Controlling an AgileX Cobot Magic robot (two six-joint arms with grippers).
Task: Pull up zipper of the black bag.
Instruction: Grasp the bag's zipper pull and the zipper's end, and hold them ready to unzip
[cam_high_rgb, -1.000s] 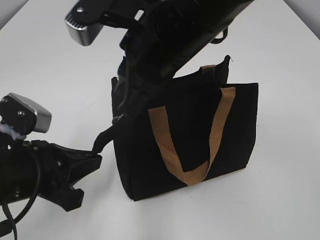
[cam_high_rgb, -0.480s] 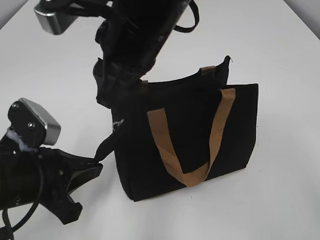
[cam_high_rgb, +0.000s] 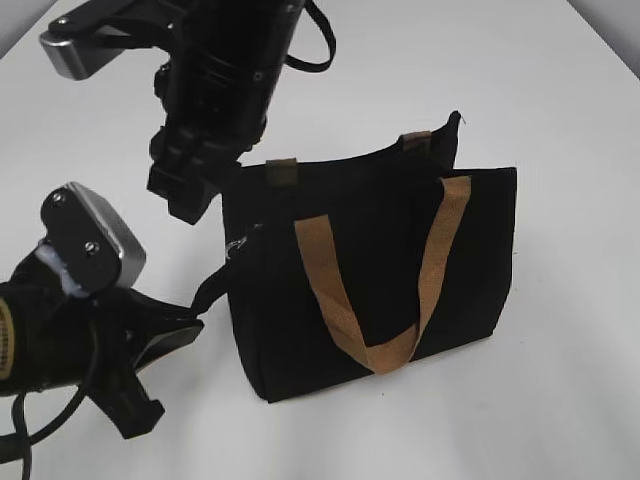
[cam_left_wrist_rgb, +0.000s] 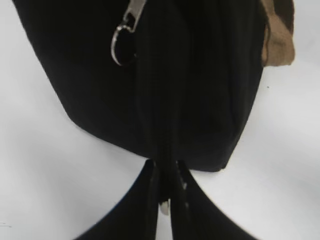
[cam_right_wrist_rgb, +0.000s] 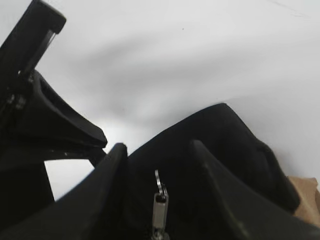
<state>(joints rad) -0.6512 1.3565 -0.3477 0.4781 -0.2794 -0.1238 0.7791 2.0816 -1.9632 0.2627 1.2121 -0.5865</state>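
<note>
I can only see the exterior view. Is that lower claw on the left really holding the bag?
Observer: Yes. The left wrist view shows the left gripper shut on the black strap at the end of the bag.
Operator: And the upper claw, has it got the zipper?
Observer: No. In the right wrist view the right gripper is open. The zipper pull shows between its fingers, and neither finger touches it.
Operator: What does the pull look like up close?
Observer: The left wrist view shows a silvery metal tab that ends in a ring.
</note>
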